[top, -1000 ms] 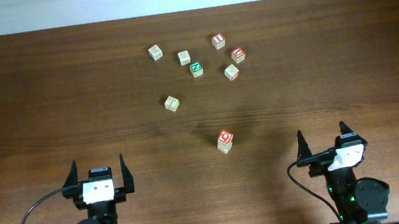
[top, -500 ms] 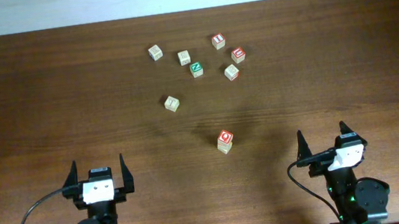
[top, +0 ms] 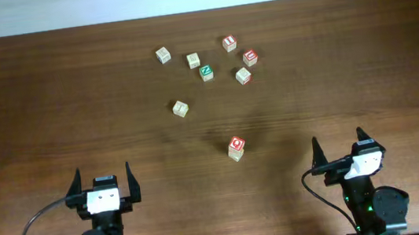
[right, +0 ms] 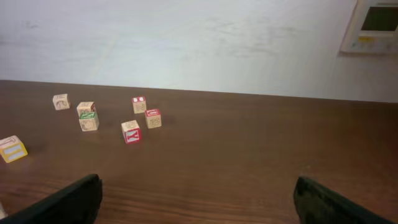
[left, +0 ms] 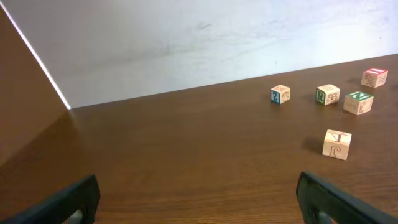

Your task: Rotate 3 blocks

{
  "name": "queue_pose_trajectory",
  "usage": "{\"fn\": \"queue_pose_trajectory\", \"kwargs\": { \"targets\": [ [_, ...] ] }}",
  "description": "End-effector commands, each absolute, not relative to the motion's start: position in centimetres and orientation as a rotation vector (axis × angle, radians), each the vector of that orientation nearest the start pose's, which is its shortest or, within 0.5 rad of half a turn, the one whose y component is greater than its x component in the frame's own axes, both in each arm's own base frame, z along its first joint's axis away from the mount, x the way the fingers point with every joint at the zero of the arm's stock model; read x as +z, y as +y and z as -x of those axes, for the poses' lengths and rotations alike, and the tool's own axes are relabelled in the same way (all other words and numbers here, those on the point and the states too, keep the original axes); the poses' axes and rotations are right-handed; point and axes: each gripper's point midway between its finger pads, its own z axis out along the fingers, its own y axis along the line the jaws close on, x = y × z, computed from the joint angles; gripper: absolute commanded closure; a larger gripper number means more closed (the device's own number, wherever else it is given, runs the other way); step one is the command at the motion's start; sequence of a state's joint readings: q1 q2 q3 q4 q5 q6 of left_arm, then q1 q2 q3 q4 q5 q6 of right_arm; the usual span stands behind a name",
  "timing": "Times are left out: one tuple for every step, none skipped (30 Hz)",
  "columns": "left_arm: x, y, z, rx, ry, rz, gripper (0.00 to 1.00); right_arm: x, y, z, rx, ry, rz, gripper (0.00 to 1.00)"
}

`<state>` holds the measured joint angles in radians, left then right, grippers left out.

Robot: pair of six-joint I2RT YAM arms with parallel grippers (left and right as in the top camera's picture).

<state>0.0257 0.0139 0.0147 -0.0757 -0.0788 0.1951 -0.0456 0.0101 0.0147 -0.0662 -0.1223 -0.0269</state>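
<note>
Pale wooden blocks lie scattered on the far half of the table. Three show tan tops: one at the back left (top: 163, 55) (left: 280, 94), with a blue-printed side, one beside it (top: 193, 60) (left: 328, 94), and a lone one nearer the middle (top: 181, 108) (left: 337, 144). My left gripper (top: 102, 172) (left: 198, 182) sits at the near left edge, open and empty. At the near right my right gripper (top: 337, 137) (right: 198, 182) is also open and empty. Both are well short of every block.
A green-letter cube (top: 206, 72), a red-striped cube (top: 229, 43) and two red-marked cubes (top: 249, 57) (top: 243, 75) cluster at the back. A red-topped cube (top: 236, 148) stands on another cube, nearest the grippers. A white wall runs behind the table's far edge.
</note>
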Motion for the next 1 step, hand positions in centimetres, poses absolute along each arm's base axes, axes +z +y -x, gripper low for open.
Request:
{"fn": "queue_pose_trajectory", "kwargs": {
  "targets": [
    [15.85,2.2,-24.49,0.254,1.645,-0.083,0.01,15.96,0.88,-24.57,0.043,1.631,0.076,0.02]
  ]
}}
